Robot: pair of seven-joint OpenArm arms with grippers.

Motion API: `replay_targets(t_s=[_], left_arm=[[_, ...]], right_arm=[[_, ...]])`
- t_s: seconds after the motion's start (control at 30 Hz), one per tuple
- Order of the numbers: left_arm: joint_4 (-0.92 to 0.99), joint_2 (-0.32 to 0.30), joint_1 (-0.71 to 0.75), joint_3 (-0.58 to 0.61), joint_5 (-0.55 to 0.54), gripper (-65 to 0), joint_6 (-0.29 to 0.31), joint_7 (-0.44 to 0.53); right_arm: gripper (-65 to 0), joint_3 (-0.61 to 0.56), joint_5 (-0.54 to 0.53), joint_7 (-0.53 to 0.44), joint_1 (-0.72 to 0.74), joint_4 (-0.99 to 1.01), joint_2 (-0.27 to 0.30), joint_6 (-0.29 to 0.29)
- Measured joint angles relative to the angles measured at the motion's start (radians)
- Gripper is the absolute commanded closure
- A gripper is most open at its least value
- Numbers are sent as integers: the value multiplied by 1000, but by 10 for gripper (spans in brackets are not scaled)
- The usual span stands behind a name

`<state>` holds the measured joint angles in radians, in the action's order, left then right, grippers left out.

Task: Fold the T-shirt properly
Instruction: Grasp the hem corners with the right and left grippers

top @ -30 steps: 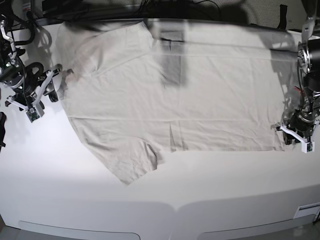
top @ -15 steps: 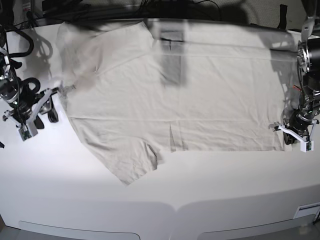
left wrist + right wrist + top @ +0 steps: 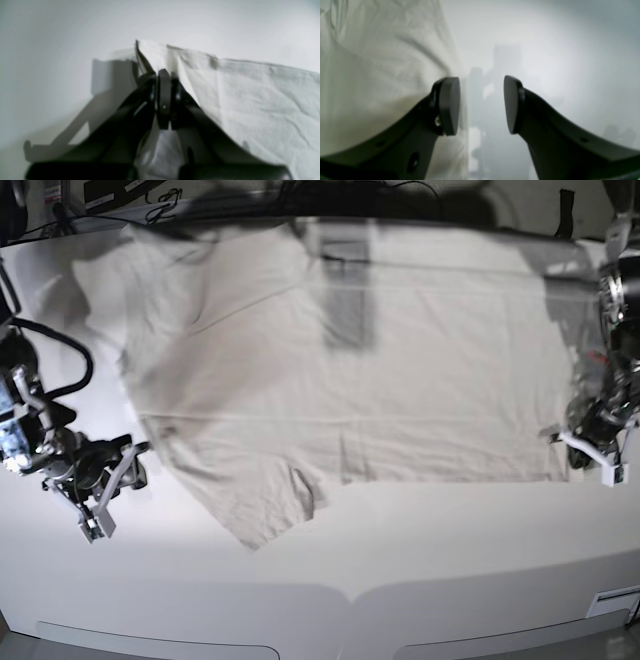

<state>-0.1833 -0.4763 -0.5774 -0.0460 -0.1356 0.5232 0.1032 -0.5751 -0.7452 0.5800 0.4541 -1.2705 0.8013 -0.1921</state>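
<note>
- While the left end effector (image 3: 163, 100) pinches the T-shirt (image 3: 400, 380) corner, a thin grip could slip.
- Right end effector (image 3: 481, 105) gapes empty beside the cloth edge; an uneven fold may follow.

Both arms black w/ white brackets near the ends. Right hand (image 3: 482, 105): matte black curved fingers w/ flat oval pads (image 3: 448, 105), small screw at pad base. Left hand (image 3: 163, 96): black, thin tips. Black cables loop by right arm (image 3: 60, 460).
</note>
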Motion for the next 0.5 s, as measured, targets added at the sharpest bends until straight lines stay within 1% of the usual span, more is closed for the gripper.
replay_targets(t_s=[0.03, 0.13, 0.2, 0.27, 0.4, 0.5], left_arm=[[0, 0, 0, 0, 0, 0, 0, 0], [0, 0, 0, 0, 0, 0, 0, -1], [0, 0, 0, 0, 0, 0, 1, 0], [0, 1, 0, 0, 0, 0, 1, 1], [0, 4, 0, 0, -2, 0, -2, 3], [-1, 3, 0, 0, -4, 0, -2, 0]], right_arm=[[-286, -26, -30, 5, 50, 53, -12, -7], [-286, -97, -125, 6, 180, 201, -61, -79], [-286, -151, -154, 29, 263, 315, -108, -95], [-286, -214, -195, 48, 344, 440, -159, -140], [-286, -326, -210, 53, 468, 673, -273, -190], [-286, -369, -207, 53, 512, 811, -349, -237]])
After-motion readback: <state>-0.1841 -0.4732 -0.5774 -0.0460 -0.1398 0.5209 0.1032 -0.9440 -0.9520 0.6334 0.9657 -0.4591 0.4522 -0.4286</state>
